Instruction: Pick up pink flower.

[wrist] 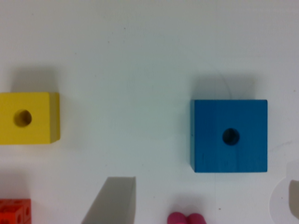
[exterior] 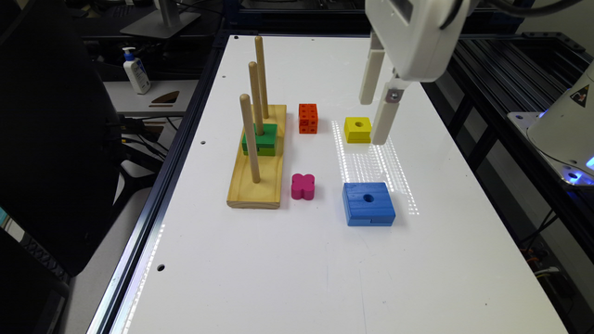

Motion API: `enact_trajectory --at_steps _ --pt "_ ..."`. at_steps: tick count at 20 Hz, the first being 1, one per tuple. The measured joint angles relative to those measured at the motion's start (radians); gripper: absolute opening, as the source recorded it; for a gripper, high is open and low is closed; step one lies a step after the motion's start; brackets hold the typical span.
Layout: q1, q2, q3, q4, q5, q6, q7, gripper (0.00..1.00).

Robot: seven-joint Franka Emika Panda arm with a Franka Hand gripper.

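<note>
One gripper (exterior: 377,121) hangs above the white table (exterior: 297,278) with its jaws spread wide and nothing between them, much higher than the yellow block (exterior: 358,129). The pink flower (exterior: 303,186) lies flat on the table's middle, between the wooden peg base (exterior: 255,185) and the blue block (exterior: 368,203), apart from both.

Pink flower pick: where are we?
Nothing looks done: the pink flower sits on the table beside the peg board. In hand: the hand hangs open and empty high above the table. Left: move over the flower, descend, grasp, lift.
</note>
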Motion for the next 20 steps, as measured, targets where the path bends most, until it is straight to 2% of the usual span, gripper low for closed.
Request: enact_trajectory --at_steps 4,20 --pt "-0.004 0.038 0.000 0.040 -0.0004 0.000 0.000 1.00" --pt "-0.022 0.123 0.000 0.136 -0.0053 0.000 0.000 1.00"
